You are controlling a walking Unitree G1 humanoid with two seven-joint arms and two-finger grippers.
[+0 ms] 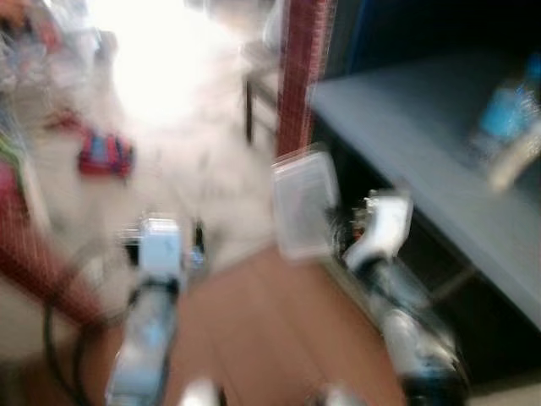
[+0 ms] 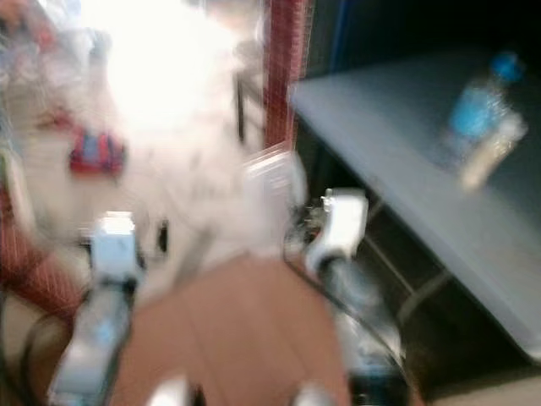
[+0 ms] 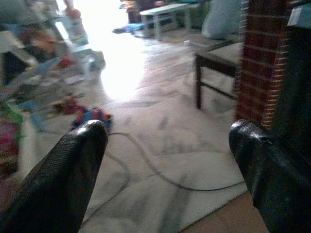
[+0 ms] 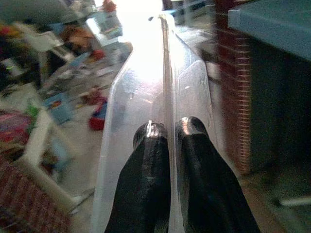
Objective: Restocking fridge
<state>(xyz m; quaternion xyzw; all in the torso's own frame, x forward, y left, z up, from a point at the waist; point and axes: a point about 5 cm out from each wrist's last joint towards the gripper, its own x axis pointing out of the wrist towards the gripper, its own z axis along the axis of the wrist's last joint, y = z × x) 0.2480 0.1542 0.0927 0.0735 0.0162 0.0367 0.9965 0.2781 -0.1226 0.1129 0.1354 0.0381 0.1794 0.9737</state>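
Clear plastic container (image 4: 160, 87) pinched by right pincer (image 4: 167, 128); left pincer (image 3: 167, 145) spread wide.

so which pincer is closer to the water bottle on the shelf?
Right. The right pincer, gripping a clear container, is beside the shelf holding the water bottle; the left pincer is over the floor, farther off.

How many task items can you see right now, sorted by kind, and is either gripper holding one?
Clear plastic containers: 1, the container, clamped at its rim in the right gripper.
Bottles: 1, the blue-labelled bottle on the grey shelf.
Total: 2.
The left gripper is open and holds nothing.
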